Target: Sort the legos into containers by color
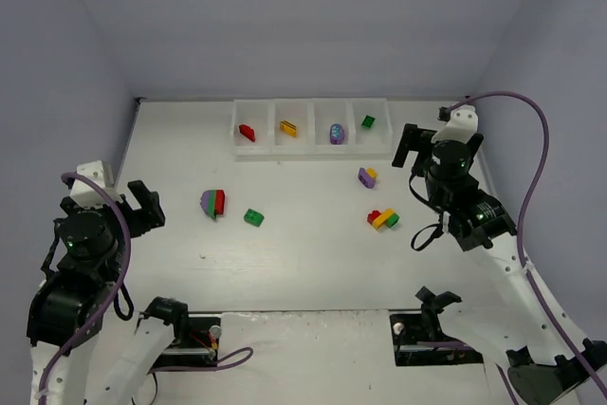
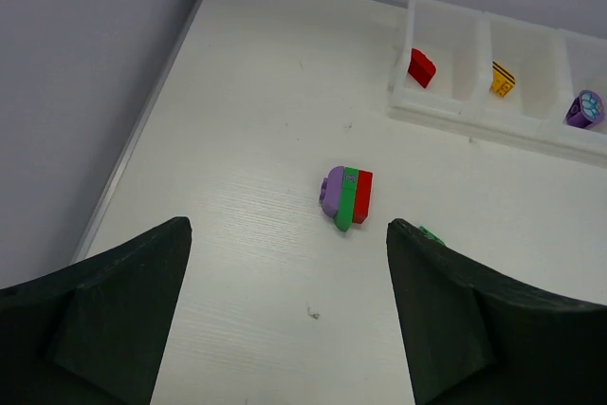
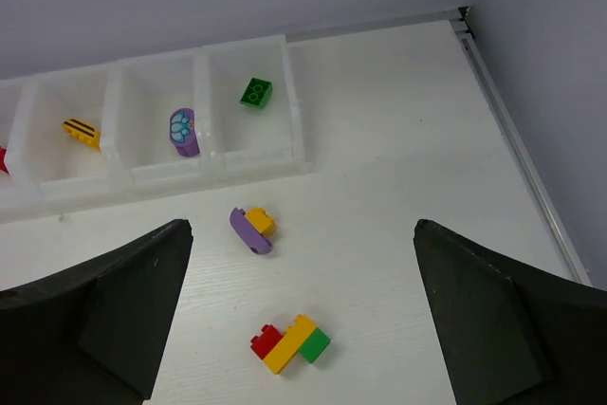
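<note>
The four joined white containers (image 1: pixel 313 151) stand at the back and hold a red (image 1: pixel 247 132), a yellow (image 1: pixel 288 128), a purple (image 1: pixel 336 133) and a green brick (image 1: pixel 368 122), one each. A purple-green-red clump (image 1: pixel 213 203) and a green brick (image 1: pixel 253 217) lie left of centre. A purple-yellow clump (image 1: pixel 367 176) and a red-yellow-green clump (image 1: pixel 383 219) lie on the right. My left gripper (image 2: pixel 287 227) is open and empty, high above the table, to the left of the purple-green-red clump (image 2: pixel 346 196). My right gripper (image 3: pixel 301 227) is open and empty above the red-yellow-green clump (image 3: pixel 289 342) and the purple-yellow clump (image 3: pixel 251 229).
Grey walls close the table on the left, back and right, with a metal rail (image 2: pixel 142 135) along the left edge and another rail (image 3: pixel 517 149) along the right. The containers (image 3: pixel 171 177) sit against the back. The arm bases (image 1: pixel 303 339) stand at the near edge.
</note>
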### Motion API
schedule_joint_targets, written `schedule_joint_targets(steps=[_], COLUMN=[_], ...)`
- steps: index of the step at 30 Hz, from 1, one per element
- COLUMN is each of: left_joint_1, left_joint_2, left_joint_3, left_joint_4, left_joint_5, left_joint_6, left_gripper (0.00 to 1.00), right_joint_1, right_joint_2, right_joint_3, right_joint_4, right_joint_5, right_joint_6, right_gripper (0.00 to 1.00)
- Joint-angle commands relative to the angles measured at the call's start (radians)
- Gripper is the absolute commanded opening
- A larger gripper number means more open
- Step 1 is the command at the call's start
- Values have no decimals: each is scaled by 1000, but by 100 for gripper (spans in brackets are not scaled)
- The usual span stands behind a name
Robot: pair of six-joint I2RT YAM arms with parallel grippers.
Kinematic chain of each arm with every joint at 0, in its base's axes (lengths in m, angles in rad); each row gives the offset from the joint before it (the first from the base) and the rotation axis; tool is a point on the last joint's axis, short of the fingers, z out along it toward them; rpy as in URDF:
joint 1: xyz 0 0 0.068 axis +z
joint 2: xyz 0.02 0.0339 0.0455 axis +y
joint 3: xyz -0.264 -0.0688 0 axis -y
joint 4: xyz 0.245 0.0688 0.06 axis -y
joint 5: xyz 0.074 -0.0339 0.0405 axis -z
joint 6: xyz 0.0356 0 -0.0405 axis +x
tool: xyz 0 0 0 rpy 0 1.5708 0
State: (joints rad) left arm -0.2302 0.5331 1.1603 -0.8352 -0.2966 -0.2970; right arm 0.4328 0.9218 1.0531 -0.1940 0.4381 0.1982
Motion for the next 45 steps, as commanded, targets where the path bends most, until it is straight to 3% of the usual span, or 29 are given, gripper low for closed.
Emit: schedule_joint_targets(steps=[1,8,17,21,27,34,45], left_joint_1=[-6,-6,-6,-6,-6,-6,-6], left_joint_2=[33,82,133,123,91,77,76], left_joint_3=[3,1,-8,-16,-51,-74,-51], left_joint_4=[16,24,53,35,-11,-64,-79], left_joint_5=[-16,13,37,47,45,60,45], left_joint_6=[-27,-54,-82,-100,-145,-180,-179], left_gripper=[77,77,77,77,77,77,77], right_joint_1=[4,4,59,237,366,458,524], right_joint_2=[-12,-15,250,374,601,897,1114], right_joint_3=[41,27,90,79,134,270,426], right_joint_4=[62,56,44,109,232,248,268], right_joint_5=[56,-70,-390,-380,-492,-507,-553], right_joint_6=[-2,-23,-37,-85,-155,-190,-237], right_gripper=[100,100,100,100,100,98,91])
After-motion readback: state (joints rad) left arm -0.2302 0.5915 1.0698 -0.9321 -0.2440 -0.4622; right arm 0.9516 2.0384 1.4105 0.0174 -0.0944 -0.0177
